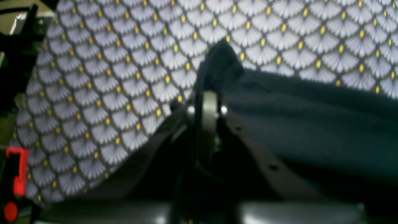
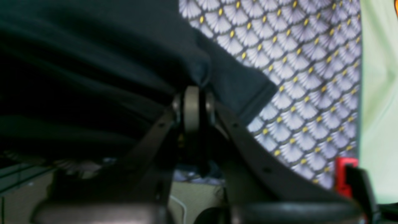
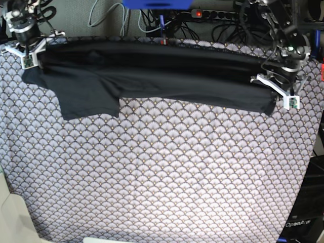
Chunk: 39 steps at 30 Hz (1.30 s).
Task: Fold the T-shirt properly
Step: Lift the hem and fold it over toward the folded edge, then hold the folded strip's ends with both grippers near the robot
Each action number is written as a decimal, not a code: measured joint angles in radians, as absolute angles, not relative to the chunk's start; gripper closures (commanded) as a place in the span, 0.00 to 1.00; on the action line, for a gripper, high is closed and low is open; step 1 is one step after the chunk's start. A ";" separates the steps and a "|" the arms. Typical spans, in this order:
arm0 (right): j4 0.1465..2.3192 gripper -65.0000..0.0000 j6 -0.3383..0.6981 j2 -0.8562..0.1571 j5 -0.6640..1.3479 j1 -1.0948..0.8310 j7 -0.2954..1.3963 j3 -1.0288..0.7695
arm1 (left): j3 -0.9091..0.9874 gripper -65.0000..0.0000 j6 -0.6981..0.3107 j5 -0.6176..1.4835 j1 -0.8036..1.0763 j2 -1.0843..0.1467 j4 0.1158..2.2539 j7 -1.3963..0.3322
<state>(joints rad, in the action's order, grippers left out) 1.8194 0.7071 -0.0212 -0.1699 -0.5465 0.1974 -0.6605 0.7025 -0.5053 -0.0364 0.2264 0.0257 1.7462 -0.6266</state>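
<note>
Scallop-print tablecloth (image 3: 167, 167) under stretched T-shirt (image 3: 152, 71); cables (image 3: 223, 20) behind, seemingly

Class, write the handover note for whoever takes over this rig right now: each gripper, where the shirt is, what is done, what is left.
Left gripper: shut on the T-shirt, at the base view's right end.
Right gripper: shut on the T-shirt at the opposite end.
T-shirt: stretched as a long band along the far edge of the tablecloth, one sleeve lying flat below the band near the right gripper.
Done: both ends gripped, cloth doubled lengthwise.
Left: lay it down, tuck the sleeve, fold across.
</note>
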 measured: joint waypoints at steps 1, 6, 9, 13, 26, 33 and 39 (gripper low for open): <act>1.819 1.00 0.707 -0.019 -0.170 -0.546 0.197 -0.660 | 0.702 1.00 -0.505 -0.036 0.226 0.026 1.745 -0.628; 1.782 1.00 0.707 -0.019 -0.169 -0.545 0.196 -0.660 | 0.702 1.00 -0.506 -0.036 0.227 0.025 1.744 -0.625; 1.782 1.00 0.707 -0.020 -0.169 -0.544 0.197 -0.660 | 0.702 1.00 -0.506 -0.036 0.229 0.025 1.744 -0.625; 1.782 1.00 0.707 -0.021 -0.169 -0.545 0.196 -0.660 | 0.702 0.83 -0.505 -0.035 0.257 0.025 1.744 -0.620; 1.782 1.00 0.706 0.017 -0.370 -0.541 0.193 -0.660 | 0.701 0.64 -0.509 -0.036 0.282 0.044 1.735 -0.624; 1.782 1.00 0.707 0.017 -0.371 -0.542 0.194 -0.660 | 0.701 0.64 -0.509 -0.035 0.281 0.039 1.711 -0.618; 1.782 0.83 0.707 0.016 -0.371 -0.542 0.194 -0.660 | 0.701 0.64 -0.509 -0.036 0.282 0.036 1.671 -0.620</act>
